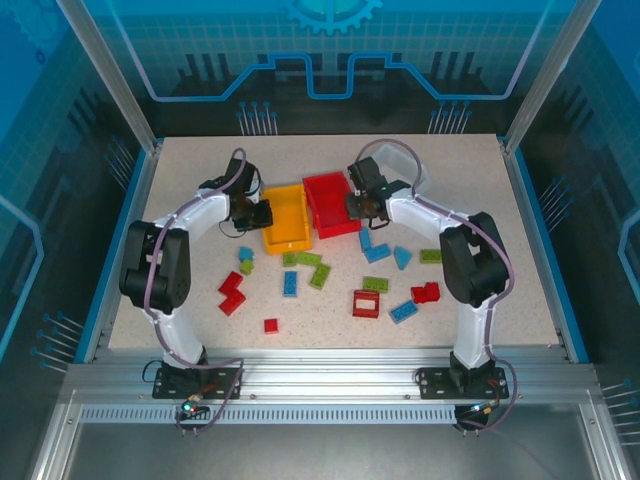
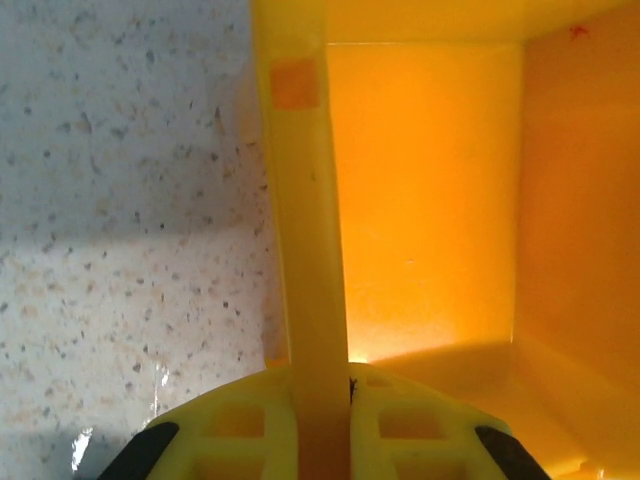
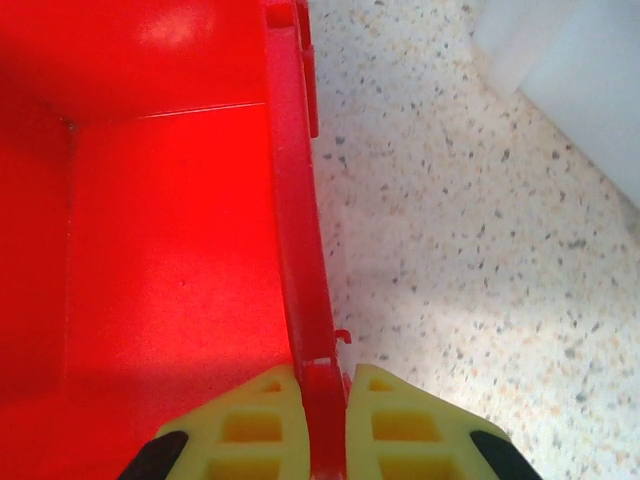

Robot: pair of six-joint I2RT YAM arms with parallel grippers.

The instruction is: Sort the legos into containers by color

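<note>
Bin positioning seems the step in hand, no sorting yet; left jaws are clamped on the yellow bin's (image 2: pixel 300 250) left wall, right jaws on the red bin's (image 3: pixel 295 250) right wall; legos (image 1: pixel 366 303) lie loose on the worktop (image 1: pixel 500 290), nearer the bases; next probably needs the bins settled and released; both arms reach forward, wrists turned inward.

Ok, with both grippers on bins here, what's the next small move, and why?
Probably open both grippers to release the bins. The left gripper is shut on the outer wall of the yellow-orange bin, the right gripper on that of the red bin; both bins look empty, and the legos lie loose on the table.
</note>
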